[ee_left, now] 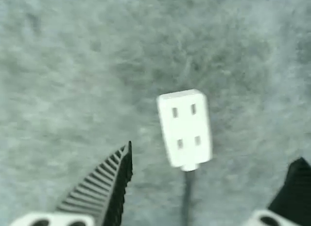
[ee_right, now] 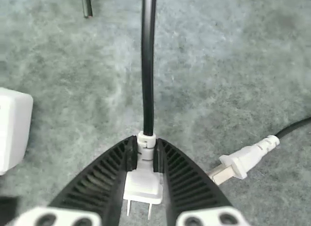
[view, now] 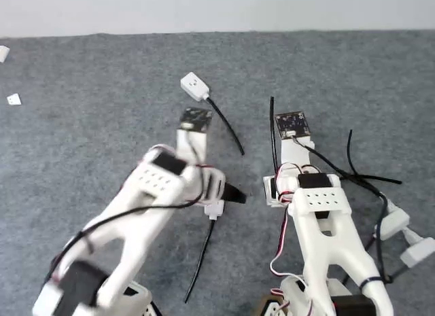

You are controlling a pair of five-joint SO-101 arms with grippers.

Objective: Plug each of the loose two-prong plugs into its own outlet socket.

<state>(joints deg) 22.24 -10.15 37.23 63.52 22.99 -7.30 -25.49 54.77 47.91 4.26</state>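
Right gripper point(ee_right: 144, 143) is clamped on a white plastic two-prong plug point(ee_right: 143, 183). Prongs point back toward the wrist, black cord point(ee_right: 148, 65) runs out ahead of the jaws. Left gripper point(ee_left: 214, 155) has jaws wide apart, with the white rectangular plastic outlet socket point(ee_left: 184, 128) in the gap ahead, slots up, long axis along the jaws. Left arm is nearer the socket. The plug likely needs turning first.
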